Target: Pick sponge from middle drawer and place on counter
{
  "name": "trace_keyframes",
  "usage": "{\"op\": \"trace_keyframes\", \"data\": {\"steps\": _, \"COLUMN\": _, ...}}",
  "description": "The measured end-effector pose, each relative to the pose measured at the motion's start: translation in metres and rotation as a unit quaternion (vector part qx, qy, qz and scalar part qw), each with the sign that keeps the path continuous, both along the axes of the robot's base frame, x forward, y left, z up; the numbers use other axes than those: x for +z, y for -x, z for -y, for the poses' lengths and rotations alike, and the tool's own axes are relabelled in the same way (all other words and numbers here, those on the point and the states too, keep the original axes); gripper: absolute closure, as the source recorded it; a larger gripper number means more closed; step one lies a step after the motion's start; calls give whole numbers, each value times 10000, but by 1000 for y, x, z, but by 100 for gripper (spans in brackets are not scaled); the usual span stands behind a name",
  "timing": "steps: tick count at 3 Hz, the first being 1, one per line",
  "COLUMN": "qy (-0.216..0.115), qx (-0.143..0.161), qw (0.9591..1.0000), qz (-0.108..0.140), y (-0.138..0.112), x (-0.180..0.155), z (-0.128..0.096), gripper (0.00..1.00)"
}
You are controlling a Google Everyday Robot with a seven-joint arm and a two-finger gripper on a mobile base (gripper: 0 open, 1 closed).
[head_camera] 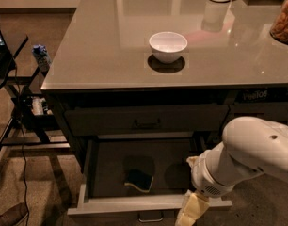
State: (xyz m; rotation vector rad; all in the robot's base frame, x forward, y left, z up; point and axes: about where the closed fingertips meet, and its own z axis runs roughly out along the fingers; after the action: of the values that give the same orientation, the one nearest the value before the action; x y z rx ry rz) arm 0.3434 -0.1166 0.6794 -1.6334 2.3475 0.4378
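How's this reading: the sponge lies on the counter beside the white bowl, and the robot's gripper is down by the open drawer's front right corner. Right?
Not quite. The camera view shows the sponge inside the open middle drawer, not on the counter beside the white bowl. The gripper is indeed down by the drawer's front right corner.
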Motion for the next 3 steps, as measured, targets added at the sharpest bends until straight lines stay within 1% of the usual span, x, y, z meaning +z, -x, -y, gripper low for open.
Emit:
{"op": "trace_keyframes", "data": {"steps": 1, "qy": -157, "qx": -147, "qw": 9997, "qz": 71, "y": -13, "x": -33, "z": -17, "gripper": 0}}
{"op": "trace_keyframes", "data": {"steps": 2, "qy": -477, "qx": -552, "qw": 9964, "qz": 427, "y": -66, "x": -90, "z": -43, "gripper": 0}}
{"op": "trace_keyframes", "data": {"steps": 3, "qy": -476, "qx": -552, "qw": 9964, "qz": 426, "y": -66, "x": -90, "z": -43, "gripper": 0}}
